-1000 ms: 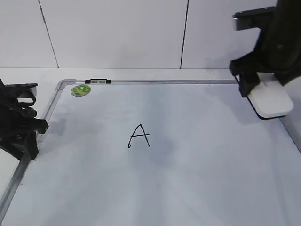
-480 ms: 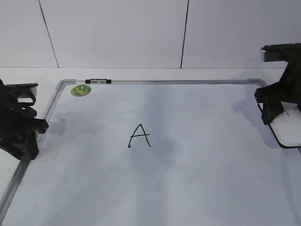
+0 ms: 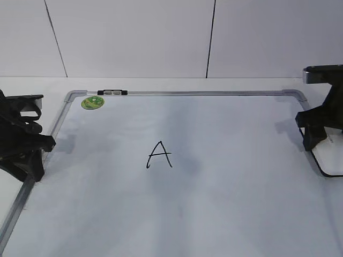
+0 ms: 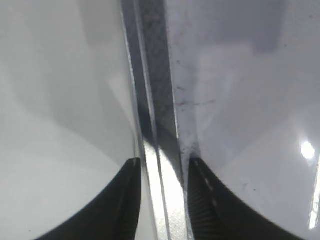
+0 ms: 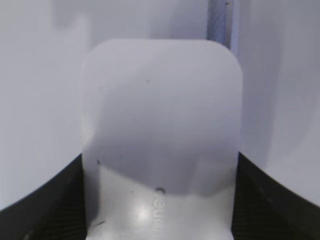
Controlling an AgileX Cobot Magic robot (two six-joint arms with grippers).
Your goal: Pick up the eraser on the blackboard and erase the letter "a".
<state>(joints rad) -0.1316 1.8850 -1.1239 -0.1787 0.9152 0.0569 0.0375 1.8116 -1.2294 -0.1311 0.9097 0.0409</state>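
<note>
The blackboard [image 3: 203, 92] is a white dry-erase board with a silver frame, lying flat. Only a tall capital "A" [image 3: 159, 155] shows on it; this is the letter "a" to be erased. At the board's right edge, my right gripper [image 3: 321, 143] is shut on the eraser [image 3: 332, 159], white with a black underside. In the right wrist view the eraser [image 5: 160, 125] fills the space between both fingers of the right gripper [image 5: 159, 200] and hangs low over the board. At the left edge, my left gripper [image 4: 161, 172] is closed across the blackboard's metal frame [image 4: 160, 150].
A round green sticker [image 3: 92, 102] and a small black clip [image 3: 111, 92] sit at the board's back left corner. A pale panelled wall [image 3: 134, 37] rises behind the table. The board's right frame rail [image 5: 220, 20] runs just beyond the eraser.
My right gripper has carried the eraser rightward and down, from the back right corner to the board's right edge. The left gripper has stayed put.
</note>
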